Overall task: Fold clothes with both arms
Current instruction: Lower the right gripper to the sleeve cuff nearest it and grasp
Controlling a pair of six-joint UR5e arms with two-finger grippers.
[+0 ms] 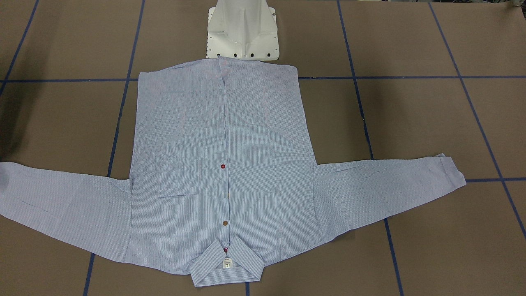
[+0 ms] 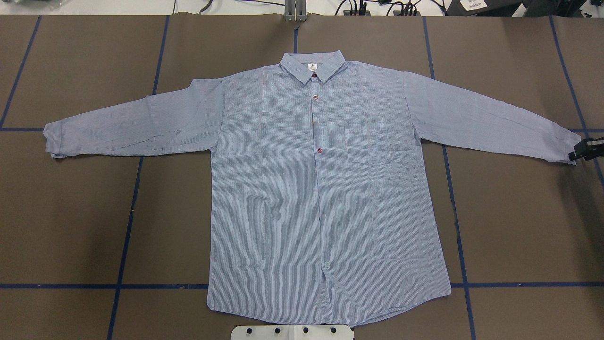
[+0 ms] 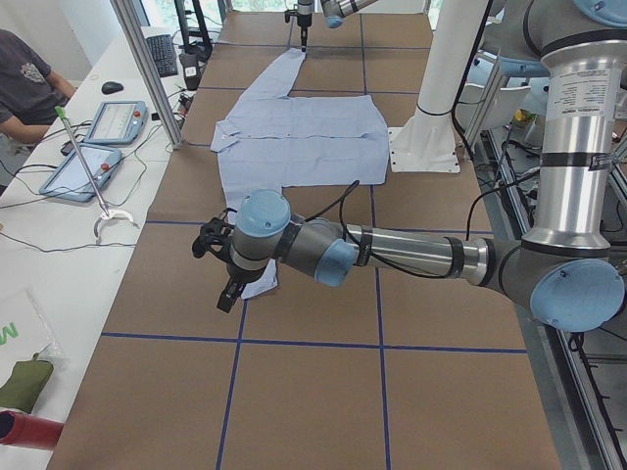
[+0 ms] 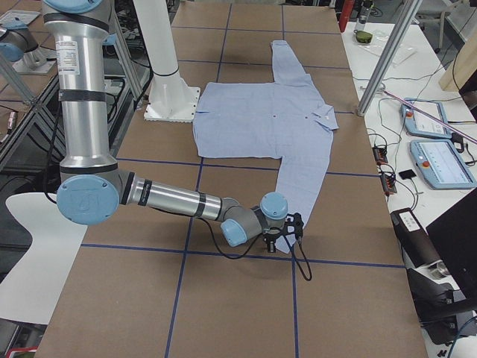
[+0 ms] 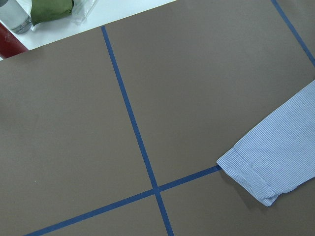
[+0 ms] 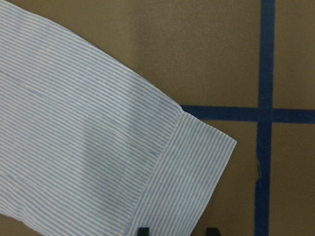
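Note:
The striped shirt (image 2: 302, 189) lies flat and front up on the brown table, buttoned, with the collar (image 2: 312, 67) at the far side and both sleeves spread out. My right gripper (image 2: 585, 150) hangs at the right sleeve's cuff (image 2: 564, 146). In the right wrist view its gripper (image 6: 177, 231) is open, with two dark fingertips (image 6: 142, 230) apart over the cuff's (image 6: 187, 187) edge and nothing gripped. My left gripper (image 3: 227, 296) hovers by the left cuff (image 3: 260, 284); I cannot tell whether it is open or shut. The left wrist view shows only that cuff (image 5: 256, 172), with no fingers.
The white pedestal base (image 2: 292, 332) stands at the shirt's hem. Blue tape lines (image 5: 133, 123) grid the table. A side bench with tablets (image 3: 108, 122), a metal post (image 3: 147, 69) and a seated person (image 3: 24, 78) runs along the far side. A green pouch (image 5: 51, 9) lies off the corner.

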